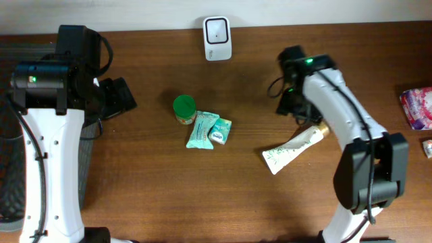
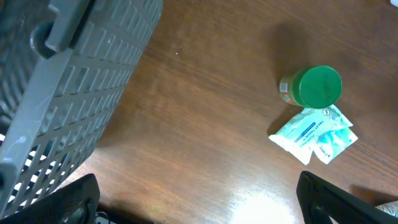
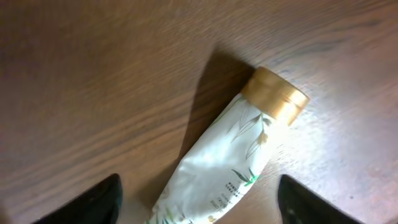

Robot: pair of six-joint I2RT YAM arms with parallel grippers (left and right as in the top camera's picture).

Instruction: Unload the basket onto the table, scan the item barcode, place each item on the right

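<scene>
The tube lies flat on the wooden table, well right of the white scanner. It is soft white plastic with a leaf print and a round gold cap. The right gripper hovers over it, fingers wide and holding nothing. The left gripper, far left of the scanner, gapes empty. The step looks like the pickup: lower, close on the tube's body, then turn the barcode to the scanner.

Scanner top centre of overhead frame. Jar mid-frame, packets touching its lower right. Tube lies tilted, right of packets, apart. Basket lower left edge. Pouch right edge.
</scene>
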